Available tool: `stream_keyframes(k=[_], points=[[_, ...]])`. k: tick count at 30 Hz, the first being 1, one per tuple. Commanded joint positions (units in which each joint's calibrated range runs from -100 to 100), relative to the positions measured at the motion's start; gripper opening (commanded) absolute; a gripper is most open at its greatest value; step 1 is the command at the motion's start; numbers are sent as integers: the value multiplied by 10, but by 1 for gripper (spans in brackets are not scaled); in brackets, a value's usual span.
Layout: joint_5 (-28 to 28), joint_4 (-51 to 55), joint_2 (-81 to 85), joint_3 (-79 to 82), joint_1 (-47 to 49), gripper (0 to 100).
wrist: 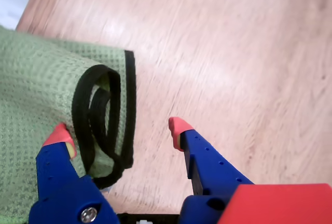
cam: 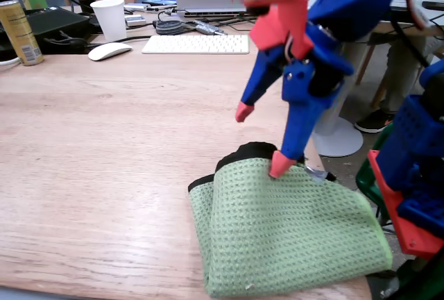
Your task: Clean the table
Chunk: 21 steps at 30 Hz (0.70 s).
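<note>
Jaws spread wide, nothing clamped between them. In the fixed view, gripper point(cam: 262, 137) hangs over the near right part of the table point(cam: 104, 147), one red fingertip point(cam: 280, 164) pressed down on or just touching the far edge of the green cloth point(cam: 291, 234), the other fingertip lifted clear above bare wood. Cloth folded over on itself, black-trimmed hem bunched up at the fold, lying close to the table's near right corner and reaching out over the right edge there.

In the wrist view, cloth point(wrist: 36, 89) fills the left side, bare table point(wrist: 233, 53) the right. Rolled black hem runs roughly up and down the picture, parallel to the fingers, and sits between the two tips but hard against the left one point(wrist: 59, 136); right tip well apart from it, over wood. So only one finger on fabric, the other with empty table beneath.

Probably at the start of a grasp or a push on the cloth. For a grasp, need to close across the hem with the fold caught inside; for a wipe, need to drag toward the open wood away from the corner. Risk: thick fold slipping out as the fingers close, or cloth sliding off the near edge.

Mouse point(cam: 109, 51), keyboard point(cam: 196, 43), paper cup point(cam: 109, 19) and can point(cam: 17, 32) far off at the back, well clear.
</note>
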State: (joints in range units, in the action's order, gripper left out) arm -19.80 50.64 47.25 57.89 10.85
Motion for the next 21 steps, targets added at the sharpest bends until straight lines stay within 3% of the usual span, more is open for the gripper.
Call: stream_keyframes(k=[1,6,9,13,15,19,21], points=[[2,5,39,-46,-5,40],[4,145,164,-50,12,40],[6,145,232,-50,-7,39],[86,142,238,-48,-10,38],[127,142,250,-38,-10,29],[185,142,319,32,-10,2],[182,143,383,104,-10,0]])
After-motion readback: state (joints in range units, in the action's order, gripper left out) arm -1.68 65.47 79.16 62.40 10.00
